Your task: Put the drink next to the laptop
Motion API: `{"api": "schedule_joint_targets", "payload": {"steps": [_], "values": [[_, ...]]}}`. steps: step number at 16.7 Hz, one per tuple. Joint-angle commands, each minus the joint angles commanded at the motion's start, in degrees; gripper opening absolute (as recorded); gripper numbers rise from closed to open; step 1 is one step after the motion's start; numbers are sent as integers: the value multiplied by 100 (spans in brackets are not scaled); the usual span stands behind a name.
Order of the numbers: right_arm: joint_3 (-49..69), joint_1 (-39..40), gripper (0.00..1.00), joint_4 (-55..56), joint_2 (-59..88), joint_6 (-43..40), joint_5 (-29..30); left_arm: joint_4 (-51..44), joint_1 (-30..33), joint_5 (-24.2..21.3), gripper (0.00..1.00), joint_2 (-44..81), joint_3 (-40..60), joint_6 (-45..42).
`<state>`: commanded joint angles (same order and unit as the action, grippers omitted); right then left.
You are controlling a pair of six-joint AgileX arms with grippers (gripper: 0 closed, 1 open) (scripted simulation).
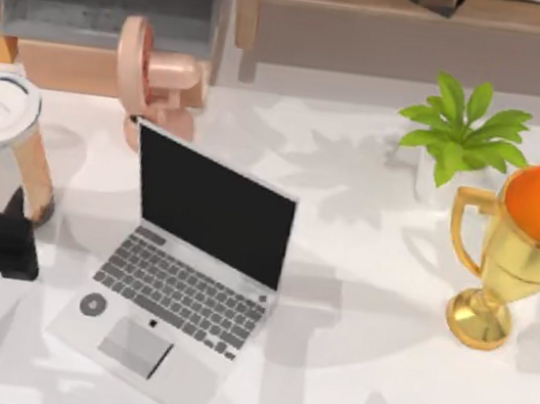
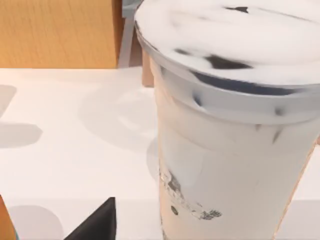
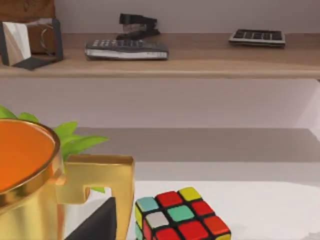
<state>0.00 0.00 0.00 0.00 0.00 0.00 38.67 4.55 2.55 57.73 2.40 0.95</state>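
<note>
Bare white table (image 1: 355, 311) runs open between the slim silver laptop (image 1: 182, 280) and the gold trophy cup with an orange-coloured inside at the right edge, a wide lane. Behind it, a green potted plant (image 1: 460, 137) blocks the right rear. On the left, the tall clear cup of milky tan tea with a white lid (image 1: 1, 144) stands near the laptop's left side, the gap between them narrow. A pink desk fan (image 1: 152, 79) crowds the space just behind the laptop's screen.
</note>
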Motion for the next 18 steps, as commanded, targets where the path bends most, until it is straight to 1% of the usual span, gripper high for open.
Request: {"api": "schedule_joint_targets", "payload": {"steps": [7,9,12,18], "values": [[0,0,100,0,0,0,0,101,-8,2,100,142,-20,6],[0,0,100,0,0,0,0,260,-10,-14,100,349,52,-2],[0,0,100,0,0,0,0,779,-23,-43,100,1116,313,-18],[0,0,100,0,0,0,0,2095,-59,-105,100,3218,1072,-40]]}}
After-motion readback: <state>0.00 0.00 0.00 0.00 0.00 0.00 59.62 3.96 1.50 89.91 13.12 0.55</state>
